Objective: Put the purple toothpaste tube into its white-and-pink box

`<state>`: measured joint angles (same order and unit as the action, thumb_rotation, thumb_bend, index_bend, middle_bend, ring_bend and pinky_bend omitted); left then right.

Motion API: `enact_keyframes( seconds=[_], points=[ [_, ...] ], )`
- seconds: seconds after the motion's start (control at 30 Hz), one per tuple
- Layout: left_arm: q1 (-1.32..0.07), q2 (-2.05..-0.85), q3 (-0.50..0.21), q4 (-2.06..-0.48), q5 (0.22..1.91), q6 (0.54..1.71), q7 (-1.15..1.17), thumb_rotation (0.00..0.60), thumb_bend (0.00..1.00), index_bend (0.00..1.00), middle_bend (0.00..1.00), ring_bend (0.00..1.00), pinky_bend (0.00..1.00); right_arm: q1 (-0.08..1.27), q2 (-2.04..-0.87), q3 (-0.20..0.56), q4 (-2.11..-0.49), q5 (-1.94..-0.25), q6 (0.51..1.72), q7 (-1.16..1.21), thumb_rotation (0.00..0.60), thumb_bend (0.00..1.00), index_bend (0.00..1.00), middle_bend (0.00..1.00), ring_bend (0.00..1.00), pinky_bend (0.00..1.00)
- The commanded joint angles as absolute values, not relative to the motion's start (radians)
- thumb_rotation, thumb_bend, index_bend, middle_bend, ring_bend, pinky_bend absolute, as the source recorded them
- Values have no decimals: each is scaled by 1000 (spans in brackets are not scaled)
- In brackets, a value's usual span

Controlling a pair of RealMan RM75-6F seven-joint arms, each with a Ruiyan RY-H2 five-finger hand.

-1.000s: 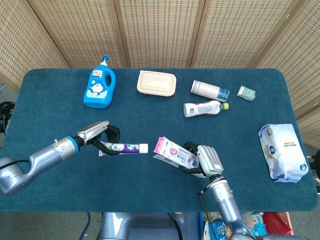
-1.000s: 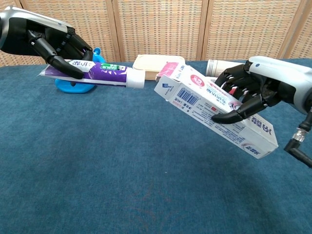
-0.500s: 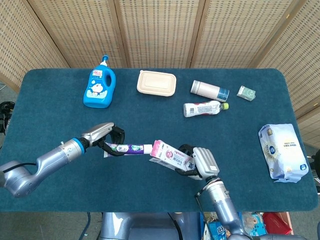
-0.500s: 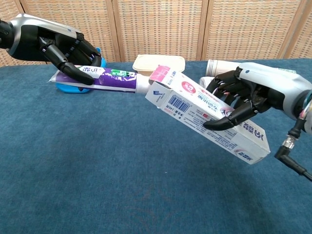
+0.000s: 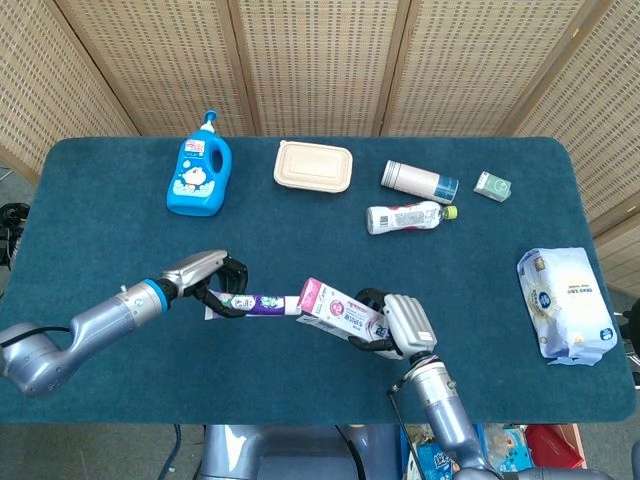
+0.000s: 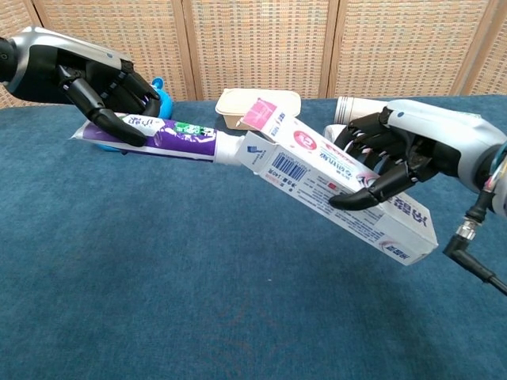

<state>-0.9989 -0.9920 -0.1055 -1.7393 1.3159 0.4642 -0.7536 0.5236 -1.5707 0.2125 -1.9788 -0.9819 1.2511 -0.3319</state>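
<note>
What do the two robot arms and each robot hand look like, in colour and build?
Both arms are smooth silver-grey metal tubes. The left arm has a blue ring near the wrist. Each robot hand, left and right, has a silver back plate and black fingers. A thin black cable with a metal plug hangs beside the right wrist.

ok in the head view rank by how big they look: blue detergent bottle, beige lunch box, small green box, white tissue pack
Largest to smallest, as they look in the head view:
1. white tissue pack
2. blue detergent bottle and beige lunch box, too alike to rank
3. small green box, clearly smallest

The pack lies nearer the camera, which may flatter it.
</note>
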Motion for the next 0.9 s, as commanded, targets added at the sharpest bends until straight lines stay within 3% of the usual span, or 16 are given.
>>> enact_keyframes(
  seconds=[0.03,0.3,0.9],
  points=[
    [-989,-1008,-115,-1737,1323,480,-750,600,541,927,674,479,439,525,-1573,209,-1978,-983,1250,-335,600,239,676,594,487,483],
    [-970,-1004,-142,-1762,1340,515,-741,600,541,927,675,479,439,525,-1576,207,-1978,-979,1250,-340,600,239,676,594,487,483],
    [-973,-1024,-162,-1751,1320,460,-722,600,543,927,675,479,439,530,-1585,203,-1994,-992,1249,-342,600,239,676,594,487,483]
  ],
)
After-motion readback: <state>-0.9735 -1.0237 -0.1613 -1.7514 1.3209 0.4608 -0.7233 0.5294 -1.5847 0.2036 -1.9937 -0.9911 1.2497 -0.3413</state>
